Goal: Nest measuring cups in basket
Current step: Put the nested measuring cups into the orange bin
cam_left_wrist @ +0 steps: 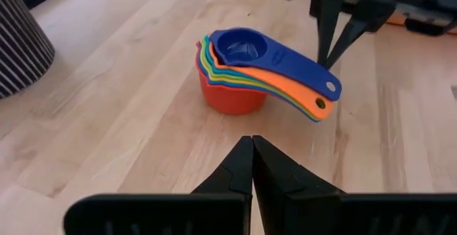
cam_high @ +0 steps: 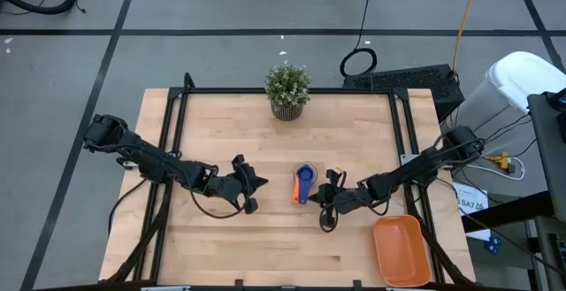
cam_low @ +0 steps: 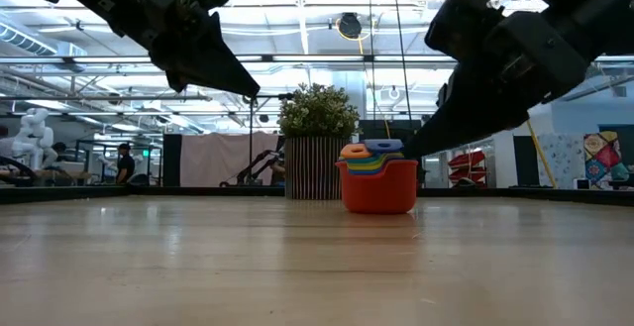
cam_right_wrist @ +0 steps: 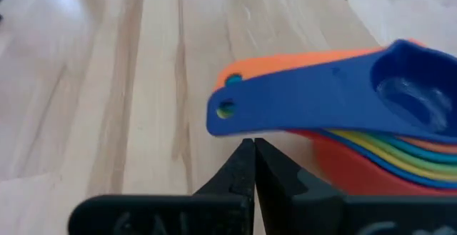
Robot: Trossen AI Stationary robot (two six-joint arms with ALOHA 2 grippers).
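Observation:
The measuring cups (cam_left_wrist: 235,71) stand nested in one stack on the bare table, the red one at the bottom on its base and the blue one on top. Their handles (cam_left_wrist: 307,85) fan out to one side. In the high view the stack (cam_high: 303,183) lies mid-table, outside the orange basket (cam_high: 402,251) at the near right corner. My left gripper (cam_left_wrist: 252,143) is shut and hovers left of the stack, short of it. My right gripper (cam_right_wrist: 253,148) is shut, with its tips just below the free ends of the blue and orange handles (cam_right_wrist: 228,99). My right gripper comes slanting down from the table's right, its shut fingertips (cam_left_wrist: 330,46) right at the free ends of the handles (cam_left_wrist: 327,86). I cannot tell whether they touch the handles. The stack sits upright on the table.
A small potted plant (cam_high: 287,90) stands at the far edge, behind the stack. Black frame rails (cam_high: 172,141) run along the table's left and right sides. Bare wood lies between the stack and the basket.

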